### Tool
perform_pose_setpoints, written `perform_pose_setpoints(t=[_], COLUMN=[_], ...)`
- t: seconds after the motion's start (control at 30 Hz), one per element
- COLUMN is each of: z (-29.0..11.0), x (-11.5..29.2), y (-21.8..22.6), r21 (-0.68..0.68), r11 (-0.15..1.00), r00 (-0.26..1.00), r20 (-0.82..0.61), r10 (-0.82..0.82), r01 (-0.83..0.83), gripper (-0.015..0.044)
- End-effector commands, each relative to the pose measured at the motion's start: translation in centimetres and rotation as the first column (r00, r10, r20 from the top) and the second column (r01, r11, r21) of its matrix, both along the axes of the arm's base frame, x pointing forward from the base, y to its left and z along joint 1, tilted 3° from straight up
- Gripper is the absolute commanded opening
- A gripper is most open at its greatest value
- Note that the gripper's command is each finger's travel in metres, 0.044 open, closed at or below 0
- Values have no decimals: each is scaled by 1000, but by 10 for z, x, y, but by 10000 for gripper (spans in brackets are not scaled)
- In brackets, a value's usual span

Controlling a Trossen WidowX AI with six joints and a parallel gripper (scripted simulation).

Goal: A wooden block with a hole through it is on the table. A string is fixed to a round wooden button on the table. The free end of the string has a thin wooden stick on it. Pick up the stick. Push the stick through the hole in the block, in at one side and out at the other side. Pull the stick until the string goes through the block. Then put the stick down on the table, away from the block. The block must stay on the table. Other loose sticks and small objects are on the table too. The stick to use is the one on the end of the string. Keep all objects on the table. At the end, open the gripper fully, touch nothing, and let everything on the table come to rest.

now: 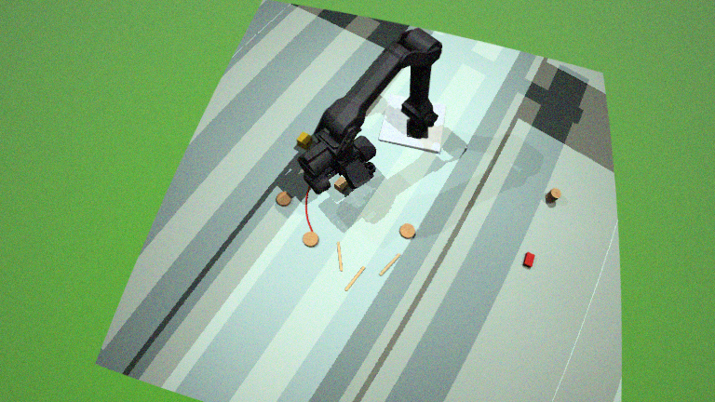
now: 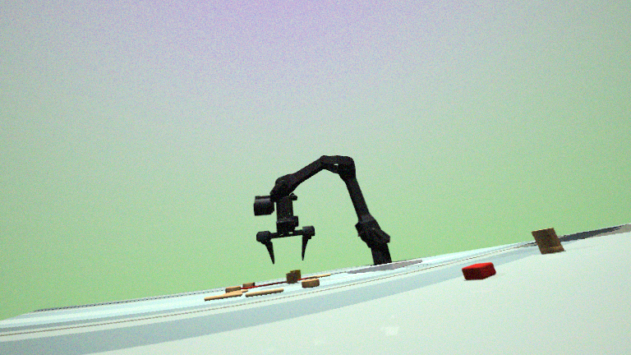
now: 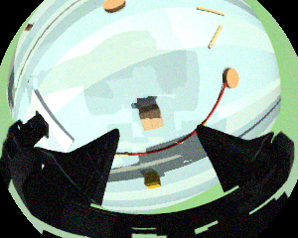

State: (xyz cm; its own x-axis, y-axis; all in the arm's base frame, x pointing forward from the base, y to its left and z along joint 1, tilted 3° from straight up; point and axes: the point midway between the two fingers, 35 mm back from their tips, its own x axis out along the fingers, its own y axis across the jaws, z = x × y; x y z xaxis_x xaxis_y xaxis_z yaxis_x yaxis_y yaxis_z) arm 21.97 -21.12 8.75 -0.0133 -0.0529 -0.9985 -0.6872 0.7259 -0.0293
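Note:
The small wooden block [image 1: 340, 183] [image 2: 293, 276] [image 3: 151, 118] stands on the table, right under my gripper. My gripper [image 2: 287, 258] [image 3: 159, 130] is open wide and empty, and hangs a short way above the block, fingers pointing down. The red string [image 1: 307, 213] [image 3: 216, 107] [image 2: 272, 282] runs from its round button [image 1: 310, 239] [image 3: 231, 78] in a curve towards the gripper. The string's far end passes under my left finger in the wrist view. The stick on it is hidden by the arm in the top view; a thin stick [image 2: 320, 275] shows at that end in the exterior view.
Three loose sticks [image 1: 339, 256] [image 1: 355, 277] [image 1: 389, 264] lie in front. Two other buttons [image 1: 283, 197] [image 1: 407, 231], a yellow cube [image 1: 303, 140] [image 3: 152, 180], a red block [image 1: 529, 259] [image 2: 478, 270] and a wooden cylinder [image 1: 552, 195] are on the table. The arm's base stands on a white plate [image 1: 392, 131].

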Motion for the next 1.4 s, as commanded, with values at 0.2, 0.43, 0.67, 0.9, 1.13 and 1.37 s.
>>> perform_pose_setpoints(t=[0.2, 0.43, 0.67, 0.9, 1.13, 1.37], z=[-1, 0, 0, 0, 0, 0], x=[0, 1, 1, 1, 1, 1], y=[-2, -1, -1, -1, -1, -1], r21=[0, 0, 1, 1, 1, 1], r11=[1000, 1000, 1000, 1000, 1000, 1000], r00=[1000, 1000, 1000, 1000, 1000, 1000], r20=[-17, -17, -12, -12, -12, -12], r10=[26, 26, 20, 20, 20, 20], r01=[-26, -26, -20, -20, -20, -20], gripper=[440, 282, 236, 210, 26, 0])
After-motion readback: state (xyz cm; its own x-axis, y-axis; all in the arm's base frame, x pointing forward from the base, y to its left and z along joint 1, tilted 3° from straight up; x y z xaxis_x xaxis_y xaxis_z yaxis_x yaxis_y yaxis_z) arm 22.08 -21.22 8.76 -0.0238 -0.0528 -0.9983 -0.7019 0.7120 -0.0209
